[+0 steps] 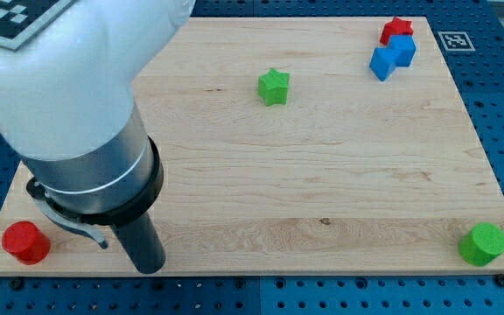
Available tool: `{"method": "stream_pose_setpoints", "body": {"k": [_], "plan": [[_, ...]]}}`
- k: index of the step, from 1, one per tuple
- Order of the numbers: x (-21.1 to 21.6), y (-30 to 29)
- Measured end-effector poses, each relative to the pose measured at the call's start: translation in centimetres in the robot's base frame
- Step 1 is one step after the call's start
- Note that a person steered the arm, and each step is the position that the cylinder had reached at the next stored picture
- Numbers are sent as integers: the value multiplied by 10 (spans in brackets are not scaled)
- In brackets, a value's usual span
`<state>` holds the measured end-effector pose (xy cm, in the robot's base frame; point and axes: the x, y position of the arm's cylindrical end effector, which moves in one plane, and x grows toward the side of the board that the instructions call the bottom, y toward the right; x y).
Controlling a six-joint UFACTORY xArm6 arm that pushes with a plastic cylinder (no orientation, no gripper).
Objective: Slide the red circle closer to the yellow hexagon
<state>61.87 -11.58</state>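
Note:
The red circle (24,242) lies at the board's bottom left corner. No yellow hexagon shows; the arm's large white and grey body (68,96) covers the board's top left part. My dark rod comes down from the arm, and my tip (150,269) is near the board's bottom edge. It is to the right of the red circle, apart from it and touching no block.
A green star (274,87) lies at the top middle. A red star (396,29) touches a blue block (393,56) at the top right. A green round block (483,243) sits at the bottom right corner. The wooden board (322,192) ends just below my tip.

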Motion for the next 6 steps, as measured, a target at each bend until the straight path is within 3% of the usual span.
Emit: {"method": "stream_pose_setpoints", "body": {"k": [6], "plan": [[0,-85]]}}
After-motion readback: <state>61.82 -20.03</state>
